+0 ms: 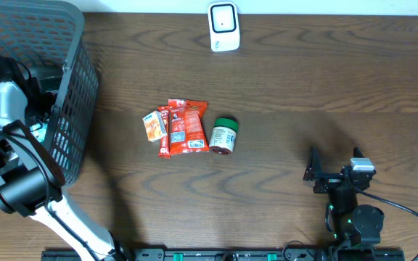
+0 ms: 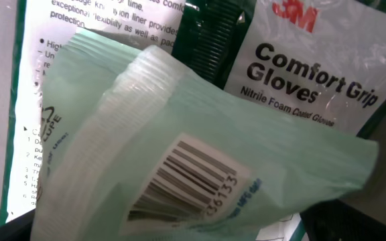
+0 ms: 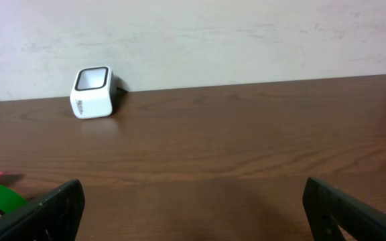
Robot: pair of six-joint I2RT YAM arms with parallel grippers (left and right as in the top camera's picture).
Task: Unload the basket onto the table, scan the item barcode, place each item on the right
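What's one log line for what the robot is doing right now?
left arm in basket | camera on pale green bag, barcode showing | right fingers open, empty | scanner at far table edge

White barcode scanner stands upright at the table's far edge, centre, window facing forward. Mid-table cluster: small orange box on the left, red snack packets overlapping flat beside it, green-lidded jar on its side just right of the packets. In the left wrist view, a crumpled pale green bag with its barcode label facing up and tilted lies over a 3M Comfort Grip Gloves pack.
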